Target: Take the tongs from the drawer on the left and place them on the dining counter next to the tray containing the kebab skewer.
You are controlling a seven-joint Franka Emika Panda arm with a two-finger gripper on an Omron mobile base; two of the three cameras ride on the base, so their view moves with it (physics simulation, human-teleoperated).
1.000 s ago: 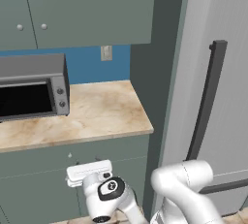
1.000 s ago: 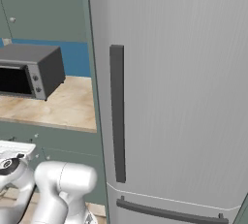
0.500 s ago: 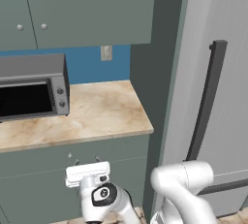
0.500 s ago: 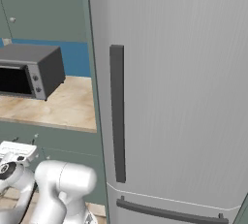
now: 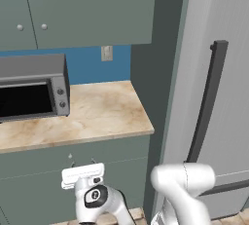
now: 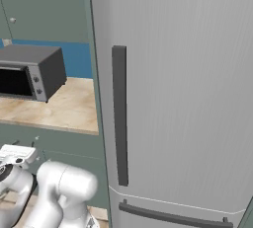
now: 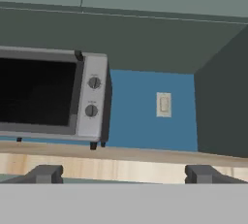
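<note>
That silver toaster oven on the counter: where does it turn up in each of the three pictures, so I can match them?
Left base view: the toaster oven sits at the left edge, on the beige counter.
Right base view: it is at the upper left, beside the tall fridge.
Hand view: it is on the left, seen head-on.
Shared landmark: the blue wall behind it.

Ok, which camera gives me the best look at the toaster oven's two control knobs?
The hand view: the toaster oven faces the camera, with both knobs clear on its silver panel, one above the other. The left base view shows the toaster oven obliquely, knobs small. The right base view shows it from its other side, knobs barely discernible.
</note>
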